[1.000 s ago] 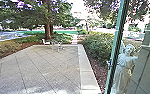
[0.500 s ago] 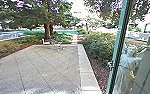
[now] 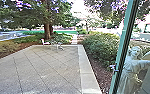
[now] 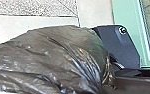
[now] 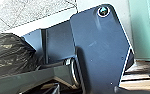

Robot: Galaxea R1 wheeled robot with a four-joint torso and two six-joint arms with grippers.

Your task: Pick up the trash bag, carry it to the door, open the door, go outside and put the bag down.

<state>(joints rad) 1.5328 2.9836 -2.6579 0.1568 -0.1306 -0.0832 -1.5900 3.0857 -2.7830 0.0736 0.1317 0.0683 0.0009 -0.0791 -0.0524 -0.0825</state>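
The dark trash bag point(image 4: 51, 57) bulges large in the left wrist view, its plastic drawn into folds at my left gripper point(image 4: 110, 83), which is shut on it. Part of the same trash bag point(image 5: 12, 53) shows in the right wrist view, beside the robot's dark plate. In the head view the green-framed glass door point(image 3: 124, 45) stands to the right with its handle point(image 3: 114, 67), and open air lies left of it. The green door frame point(image 4: 127, 13) is close by in the left wrist view; a green frame point(image 5: 144, 30) shows in the right wrist view.
A paved patio point(image 3: 48, 67) stretches ahead, with a pale kerb point(image 3: 87, 72) along its right side and bushes point(image 3: 101, 47) beyond. White chairs point(image 3: 44, 42) stand near the tree point(image 3: 48, 30). A white statue point(image 3: 133, 70) shows by the door edge.
The door's green edge has moved to the right against the nearly unchanged patio, widening the view outside. The white statue also appears further right.
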